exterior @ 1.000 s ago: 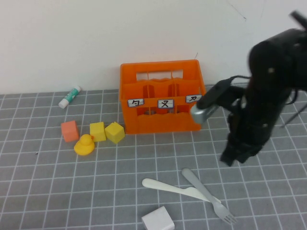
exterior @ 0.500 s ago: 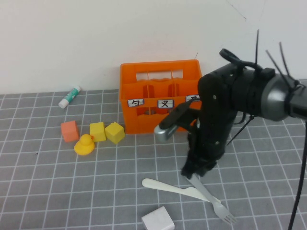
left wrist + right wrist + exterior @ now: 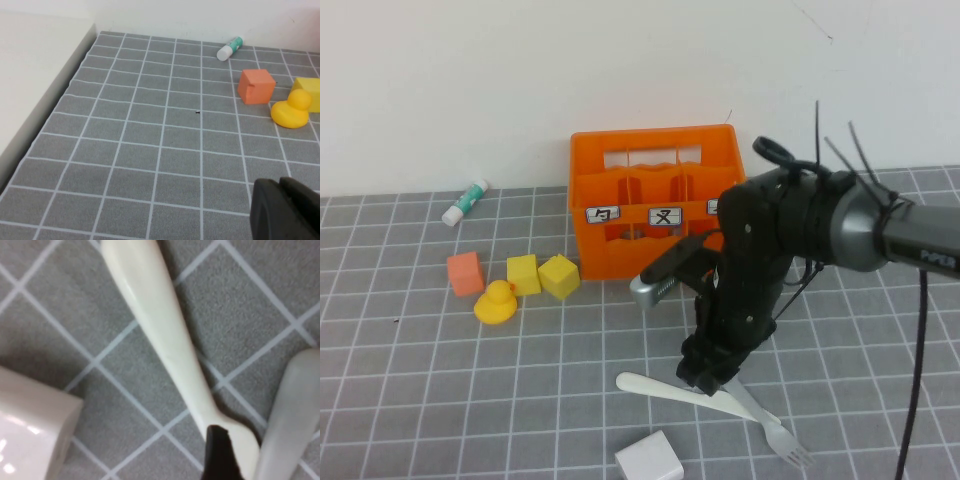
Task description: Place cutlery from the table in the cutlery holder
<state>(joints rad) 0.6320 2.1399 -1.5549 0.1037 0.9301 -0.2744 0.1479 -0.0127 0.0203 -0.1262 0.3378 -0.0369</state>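
The cream-white knife (image 3: 655, 386) and the grey fork (image 3: 772, 424) lie crossed on the table (image 3: 470, 400), in front of the orange cutlery holder (image 3: 655, 205). My right gripper (image 3: 705, 376) is low over the spot where they cross and holds nothing. In the right wrist view one dark finger (image 3: 220, 456) shows over the knife (image 3: 160, 335), close beside the fork handle (image 3: 292, 420); the other finger is out of frame. My left gripper (image 3: 286, 202) is shut and empty above bare table at the left. It does not show in the high view.
A white block (image 3: 648, 460) lies just in front of the knife. An orange cube (image 3: 465, 272), two yellow cubes (image 3: 542, 275) and a yellow duck (image 3: 496, 302) sit left of the holder. A white-and-green tube (image 3: 466, 202) lies by the back wall.
My right arm has swung left from the table's right side and come down, so its gripper is now right over the crossed knife and fork. Nothing else has moved.
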